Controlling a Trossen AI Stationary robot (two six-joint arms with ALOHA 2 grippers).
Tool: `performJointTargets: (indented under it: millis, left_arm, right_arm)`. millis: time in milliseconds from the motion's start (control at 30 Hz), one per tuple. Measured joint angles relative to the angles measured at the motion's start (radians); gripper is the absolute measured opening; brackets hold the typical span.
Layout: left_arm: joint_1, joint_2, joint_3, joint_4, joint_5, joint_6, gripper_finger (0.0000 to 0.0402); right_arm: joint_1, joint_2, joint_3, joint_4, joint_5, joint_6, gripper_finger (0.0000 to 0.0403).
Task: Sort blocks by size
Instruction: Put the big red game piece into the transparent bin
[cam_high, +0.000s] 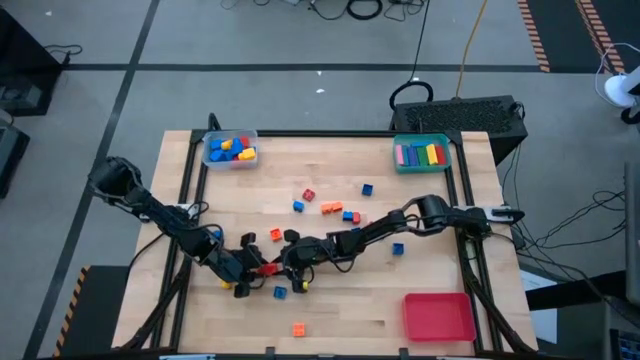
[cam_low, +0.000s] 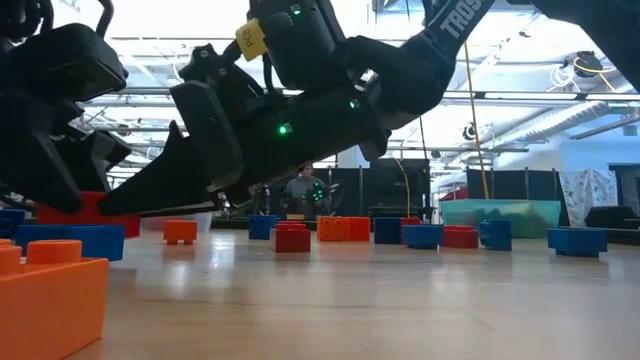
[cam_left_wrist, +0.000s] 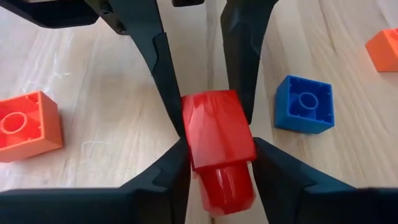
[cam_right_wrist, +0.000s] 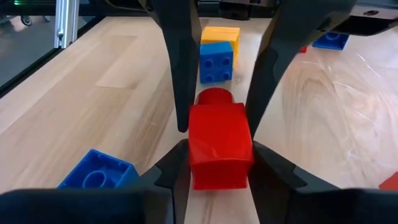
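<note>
I have both grippers meeting near the front edge, left of centre, on one small red block (cam_left_wrist: 217, 146). My left gripper (cam_high: 252, 268) has its fingers clamped on the block's sides, and my right gripper (cam_high: 285, 262) comes from the other side with its fingers pinching the same block, so it sits between four fingertips. Beside them on the bench (cam_high: 430, 240) I see a blue cube (cam_left_wrist: 305, 104) and an orange cube (cam_left_wrist: 28, 124) on either side of the red one, plus a yellow block (cam_right_wrist: 219, 35) touching a blue block (cam_right_wrist: 216, 62). More blocks lie scattered mid-bench. At the back left corner a clear tray (cam_high: 231, 149) holds blue and yellow pieces, at the back right a teal tray (cam_high: 421, 153) holds long bars, and a red tray (cam_high: 438, 316) sits at the front right corner.
</note>
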Motion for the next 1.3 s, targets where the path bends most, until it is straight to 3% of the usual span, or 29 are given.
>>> performJointTargets:
  millis: [200, 333, 600, 733, 900, 1067, 1300]
  left_arm:
    - [0.0, 0.0, 0.0, -0.001, -0.028, -0.002, 0.0143]
    - [0.008, -0.026, 0.019, -0.066, -0.118, -0.024, 0.0143]
    - [0.122, -0.202, 0.063, -0.402, -0.27, -0.104, 0.0143]
    - [0.235, -0.317, 0.062, -0.552, -0.377, -0.129, 0.0143]
    - [0.425, -0.429, 0.062, -0.656, -0.48, -0.119, 0.0143]
    - [0.643, -0.466, 0.062, -0.684, -0.496, -0.044, 0.0143]
    - [0.954, -0.462, 0.062, -0.61, -0.485, 0.065, 0.0143]
  right_arm:
    - [0.0, -0.004, 0.0, 0.002, 0.026, 0.02, 0.0151]
    - [0.0, -0.059, 0.001, -0.103, 0.132, -0.004, 0.0187]
    - [-0.008, -0.207, 0.005, -0.465, 0.416, 0.077, 0.0233]
    - [-0.024, -0.216, 0.0, -0.573, 0.434, 0.105, 0.0235]
    - [-0.034, -0.215, -0.074, -0.52, 0.429, 0.131, 0.0235]
    - [-0.037, -0.215, -0.132, -0.371, 0.404, 0.128, 0.0235]
    - [-0.044, -0.215, -0.137, -0.327, 0.381, 0.091, 0.0235]
